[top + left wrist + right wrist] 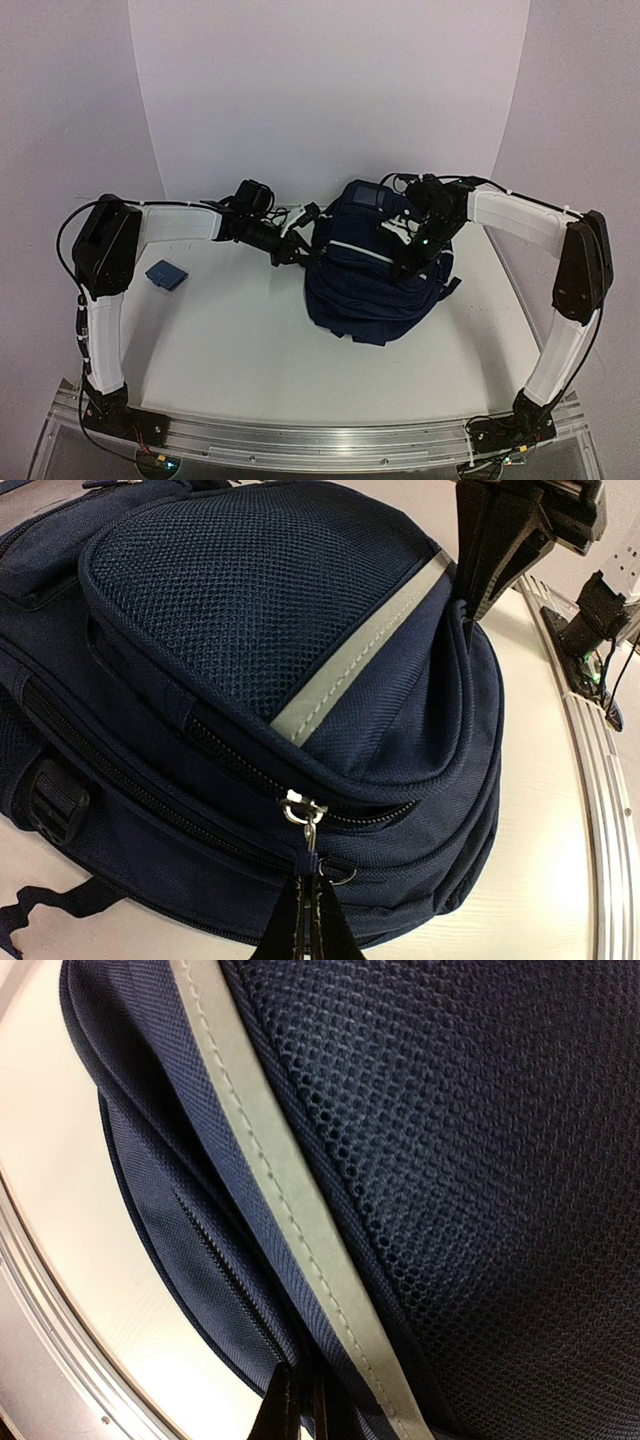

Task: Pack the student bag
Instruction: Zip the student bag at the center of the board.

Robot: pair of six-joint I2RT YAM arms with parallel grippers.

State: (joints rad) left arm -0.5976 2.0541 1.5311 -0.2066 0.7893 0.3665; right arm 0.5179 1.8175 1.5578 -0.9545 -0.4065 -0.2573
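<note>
The student bag (372, 275), dark navy with a grey reflective strip (368, 642), lies in the middle of the table. At the bag's left side, my left gripper (298, 243) is shut on the small navy tab of a zip pull (311, 862) hanging from a metal slider (302, 809). That zip is closed on one side of the slider and gapes a little on the other. On top of the bag, my right gripper (408, 262) is shut on a fold of its fabric (330, 1380) beside the grey strip (275, 1175). Its black fingers (490, 550) press into the mesh pocket's edge.
A small flat blue item (166, 274) lies on the table left of the bag, beside the left arm. A metal rail (320, 440) runs along the near edge. A white curved backdrop (330, 90) closes the far side.
</note>
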